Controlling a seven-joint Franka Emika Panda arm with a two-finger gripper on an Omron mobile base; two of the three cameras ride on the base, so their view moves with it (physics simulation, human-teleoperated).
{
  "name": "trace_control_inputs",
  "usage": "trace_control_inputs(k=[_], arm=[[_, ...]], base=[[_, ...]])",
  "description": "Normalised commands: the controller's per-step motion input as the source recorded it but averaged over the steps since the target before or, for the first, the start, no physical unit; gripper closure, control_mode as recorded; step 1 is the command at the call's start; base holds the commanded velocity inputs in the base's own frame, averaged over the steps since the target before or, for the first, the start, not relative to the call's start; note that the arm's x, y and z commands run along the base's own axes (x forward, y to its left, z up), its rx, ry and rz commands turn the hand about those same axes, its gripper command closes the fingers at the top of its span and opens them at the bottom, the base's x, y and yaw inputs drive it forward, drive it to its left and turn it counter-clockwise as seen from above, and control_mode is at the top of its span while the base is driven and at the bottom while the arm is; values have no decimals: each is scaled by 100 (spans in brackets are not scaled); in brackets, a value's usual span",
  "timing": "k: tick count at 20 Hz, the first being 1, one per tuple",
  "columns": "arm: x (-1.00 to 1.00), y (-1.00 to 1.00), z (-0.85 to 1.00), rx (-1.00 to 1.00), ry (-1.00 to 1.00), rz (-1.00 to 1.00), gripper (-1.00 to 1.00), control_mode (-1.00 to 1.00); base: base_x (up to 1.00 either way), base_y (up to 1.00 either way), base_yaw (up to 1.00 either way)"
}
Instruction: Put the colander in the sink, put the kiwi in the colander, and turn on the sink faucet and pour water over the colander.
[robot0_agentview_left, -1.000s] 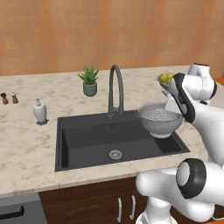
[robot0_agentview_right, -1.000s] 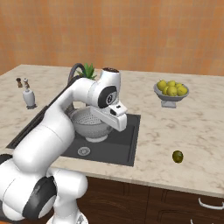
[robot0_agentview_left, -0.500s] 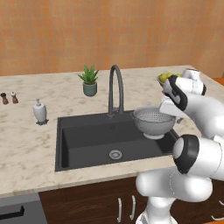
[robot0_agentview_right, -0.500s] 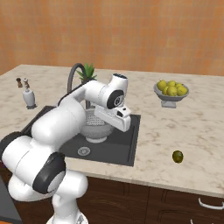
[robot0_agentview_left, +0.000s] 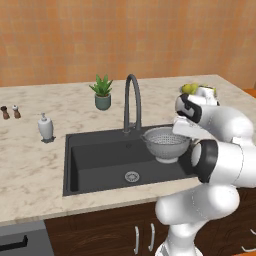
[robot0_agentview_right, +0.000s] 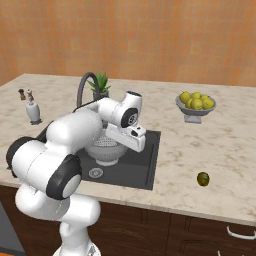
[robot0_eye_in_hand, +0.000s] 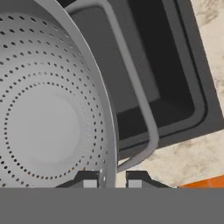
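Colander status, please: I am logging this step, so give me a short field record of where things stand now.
colander: held by its rim, over the right part of the sink, not seen resting on the floor of the basin
gripper: fingertips on either side of the colander's rim
sink: black basin, no water seen
sink faucet: behind the basin, no water running
kiwi: on the counter right of the sink, not yet in the colander
fruit bowl: on the counter, yellow fruit inside

Glossy white rounded arm segments (robot0_agentview_right: 75, 135) joined by broad dark grey joint rings; the hand (robot0_eye_in_hand: 111, 181) ends in two small dark fingertips, apparently with pale pads.
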Motion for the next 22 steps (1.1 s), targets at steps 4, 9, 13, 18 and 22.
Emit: trace_control_inputs(k=[4, 9, 13, 18, 22], arm=[[2, 11, -45, 5, 0, 5, 100, -100], [-1, 34, -36, 3, -1, 2, 100, -100], [5, 35, -38, 0, -1, 4, 100, -100], [11, 16, -38, 0, 0, 7, 100, -100], [17, 2, -33, 0, -3, 8, 100, -100]], base=[[0, 0, 0], [0, 0, 0], [0, 0, 0], [0, 0, 0], [0, 0, 0]])
